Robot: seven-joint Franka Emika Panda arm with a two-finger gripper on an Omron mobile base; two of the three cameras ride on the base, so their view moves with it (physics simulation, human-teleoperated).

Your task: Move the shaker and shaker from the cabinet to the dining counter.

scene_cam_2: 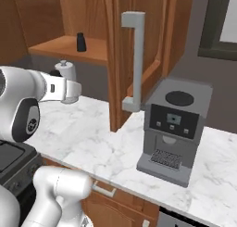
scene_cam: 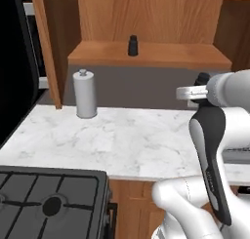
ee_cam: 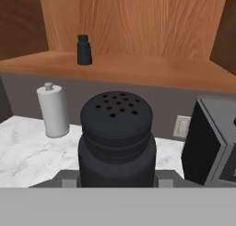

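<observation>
One black shaker (ee_cam: pixel 116 137) with a holed top sits close in the hand view, and my gripper (ee_cam: pixel 117 180) is shut on its lower body. Its dark top (scene_cam: pixel 201 79) peeks out beside the white wrist in the left base view, above the marble worktop. The other shaker (scene_cam: pixel 132 46) (scene_cam_2: pixel 81 42) (ee_cam: pixel 83 50) stands upright on the wooden shelf of the open cabinet (scene_cam: pixel 146 55), farther back and to the left of my hand. The dining counter is out of view.
A tall grey cylinder with a knob (scene_cam: pixel 85 94) (ee_cam: pixel 53 110) stands on the marble worktop (scene_cam: pixel 107 140) under the shelf. A coffee machine (scene_cam_2: pixel 173 129) is at the right, the stove (scene_cam: pixel 49 201) at the front left. An open cabinet door with a grey handle (scene_cam_2: pixel 133 59) juts out.
</observation>
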